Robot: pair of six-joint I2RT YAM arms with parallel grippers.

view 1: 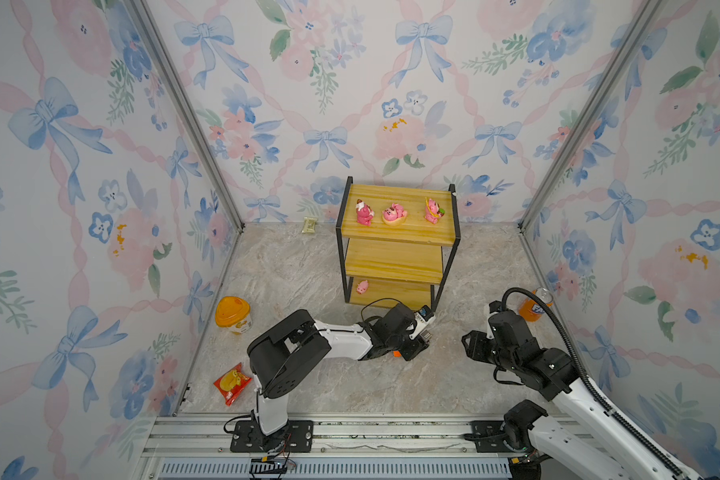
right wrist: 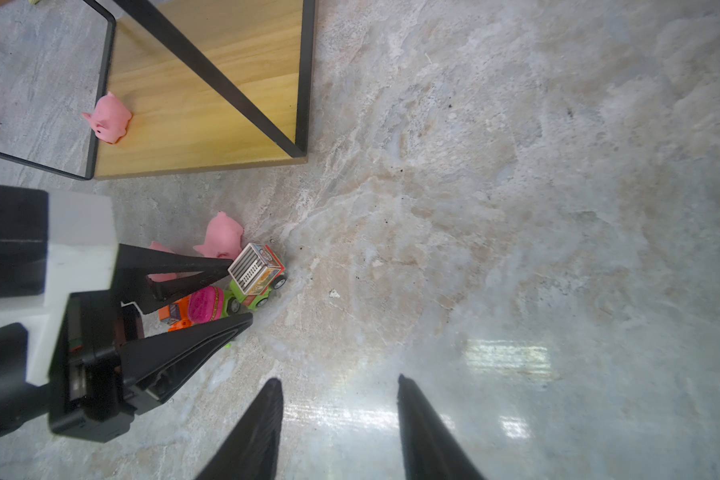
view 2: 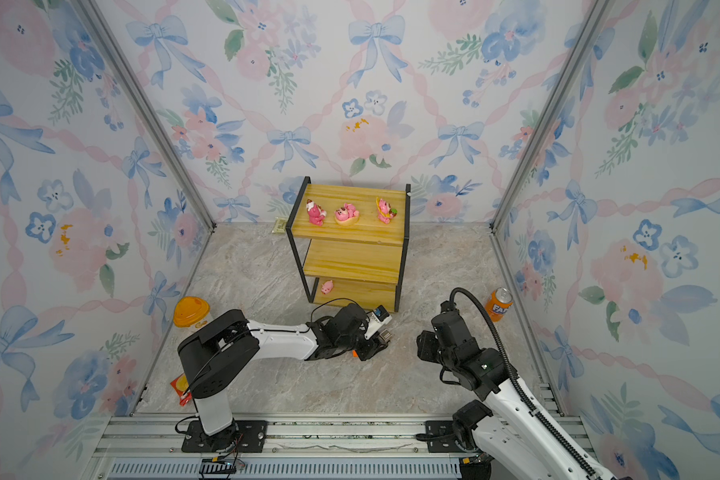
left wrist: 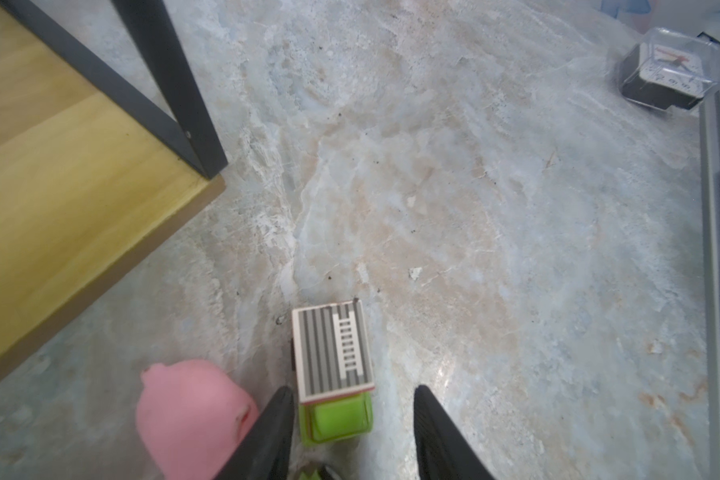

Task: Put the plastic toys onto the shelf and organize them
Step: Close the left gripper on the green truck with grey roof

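Note:
The shelf (view 1: pixel 395 232) stands at the back middle with three pink bear figurines (view 1: pixel 394 214) on its top board and a pale pink pig (right wrist: pixel 108 118) on its bottom board. In front of its near right corner, my left gripper (left wrist: pixel 353 388) is low over the floor and open. The brown-green car (left wrist: pixel 333 361) lies between its fingers, touching one, with a gap to the other. The pink-green car (right wrist: pixel 204 305) and the orange car (right wrist: pixel 171 313) lie further back between the same fingers. A second pig (left wrist: pixel 188 419) sits just outside them. My right gripper (right wrist: pixel 337 378) hangs open over bare floor.
An orange-lidded tub (view 1: pixel 232 315) and a red snack packet (view 1: pixel 231 382) lie at the left. An orange soda can (view 2: pixel 499 303) stands at the right wall. A clear boxed clock (left wrist: pixel 666 79) sits by the right rail, and a small packet (view 1: pixel 309 225) lies by the back wall.

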